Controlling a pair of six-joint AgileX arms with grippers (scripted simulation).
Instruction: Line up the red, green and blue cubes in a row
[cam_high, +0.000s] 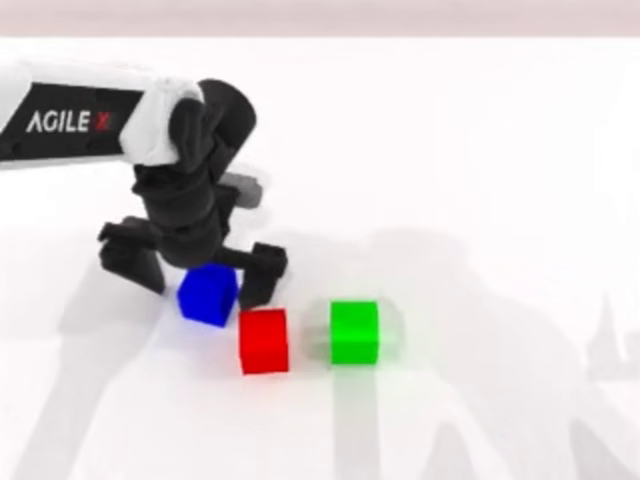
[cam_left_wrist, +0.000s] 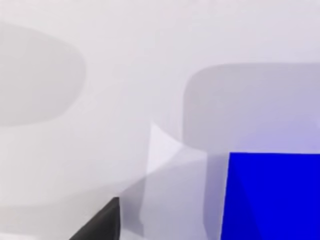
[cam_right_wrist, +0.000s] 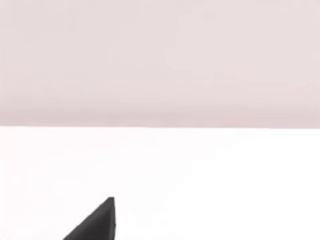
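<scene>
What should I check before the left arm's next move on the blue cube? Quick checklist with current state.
1. Left gripper straddles the blue cube, fingers spread either side: ok.
2. Firm grip on the blue cube: not ok, fingers look open.
3. Blue cube in line with the red cube and green cube: not ok, it sits up and to the left, tilted.
4. Red and green side by side with a gap: ok.
5. Right finger clear of the red cube: cannot tell, very close.
6. Right arm out of the way: ok, absent from the top view.
</scene>
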